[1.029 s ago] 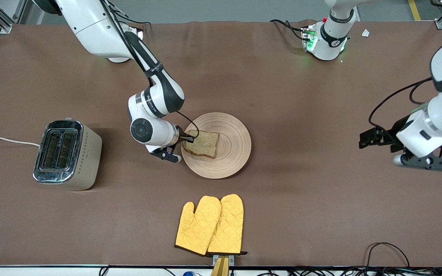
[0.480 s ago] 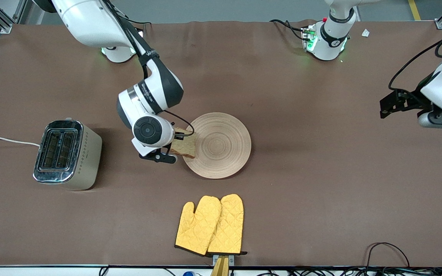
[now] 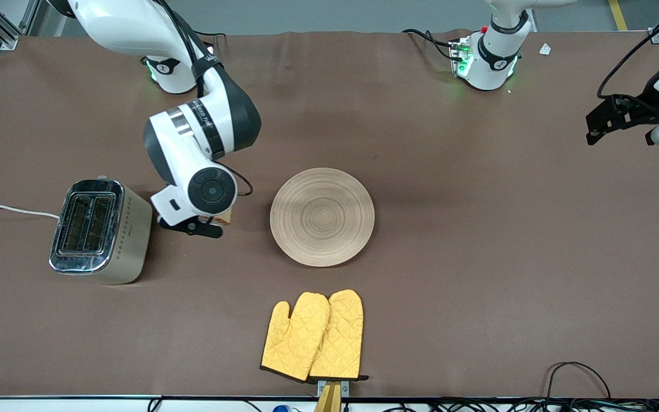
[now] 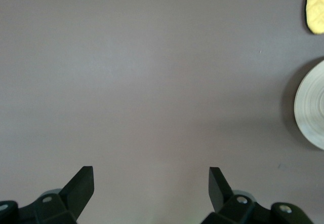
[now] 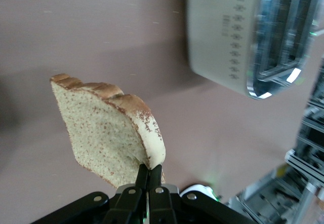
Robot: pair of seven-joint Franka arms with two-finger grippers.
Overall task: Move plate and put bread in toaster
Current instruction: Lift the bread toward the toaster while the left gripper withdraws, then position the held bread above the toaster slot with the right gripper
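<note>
Looking down, front view: right gripper (image 3: 210, 224) clamps the bread (image 3: 225, 217) in the air over bare table (image 3: 449, 257), between the toaster (image 3: 100, 230) and the plate (image 3: 322, 217); its arm bends down from its base.
Left gripper, front view: left gripper (image 3: 621, 117) hangs over its own end of the table.
Left wrist view: fingers (image 4: 81, 186) spread wide, nothing between them; plate (image 4: 311, 107) at the edge.
Right wrist view: fingers (image 5: 143, 177) pinch the bread's (image 5: 101, 127) bottom edge, slice upright; toaster (image 5: 253, 31) just beside.

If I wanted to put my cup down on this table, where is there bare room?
Widest: bare cloth from the plate toward the left arm's end. Another bare strip lies between plate and oven mitts. Crowded: between plate and toaster, where the right gripper holds the bread.
</note>
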